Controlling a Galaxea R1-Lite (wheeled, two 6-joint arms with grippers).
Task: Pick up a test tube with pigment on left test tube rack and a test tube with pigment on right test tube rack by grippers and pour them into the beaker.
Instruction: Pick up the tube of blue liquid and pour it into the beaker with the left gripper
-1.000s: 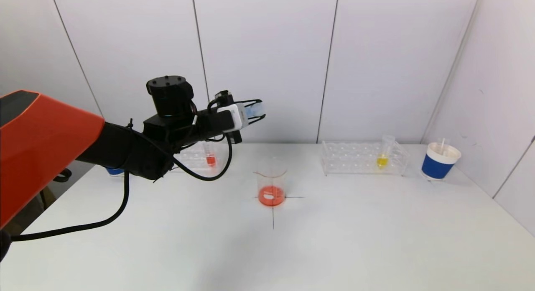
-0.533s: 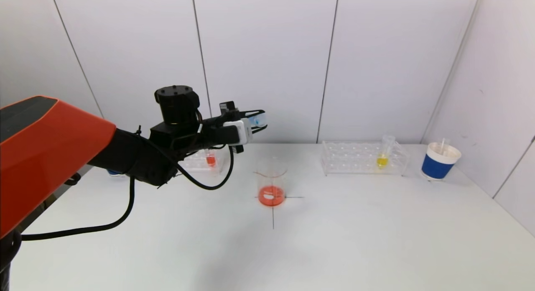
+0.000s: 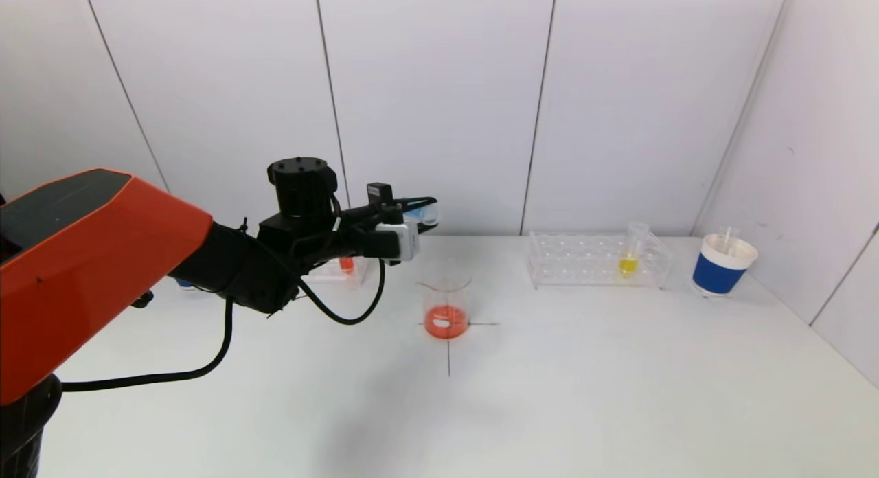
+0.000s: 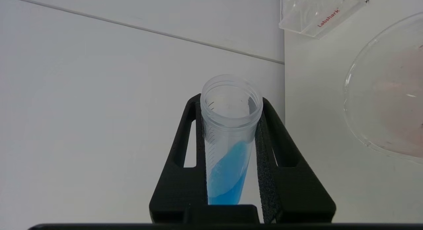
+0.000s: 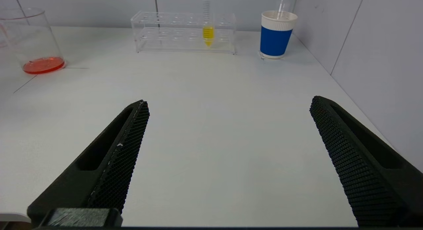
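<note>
Table [image 3: 584, 395]: a white worktop set against pale panelled walls, with a thin black cross drawn at its centre
Left arm [image 3: 103, 258]: orange-shelled, reaching in from the robot's left, a black cable looping beneath it and partly screening the rack behind
Left test tube rack [image 3: 343, 270]: clear plastic, far left of the table, mostly hidden by the arm; one tube with red pigment [image 3: 347, 264] shows in it
Right test tube rack [image 3: 597, 260]: clear plastic at the far right, well apart from the beaker, holding one upright tube with yellow pigment [image 3: 628, 264]
Beaker [image 3: 446, 306]: glass, standing on the drawn cross between the two racks, with a shallow layer of red-orange liquid in the bottom
Paper cup [image 3: 722, 264]: blue with a white rim, just beside the right rack near the wall, with a thin clear stick in it
Left gripper [image 3: 420, 210]: raised above the table, behind and slightly left of the beaker, its jaws clamped on a tube
Held test tube [image 4: 229, 137]: clear, uncapped, tilted, blue pigment pooled in its lower end, pinched between the two black fingers [image 4: 185, 164]
Right gripper [image 5: 228, 140]: raised over the bare near-right part of the table, jaws spread wide with nothing between them, facing the right rack from well back
</note>
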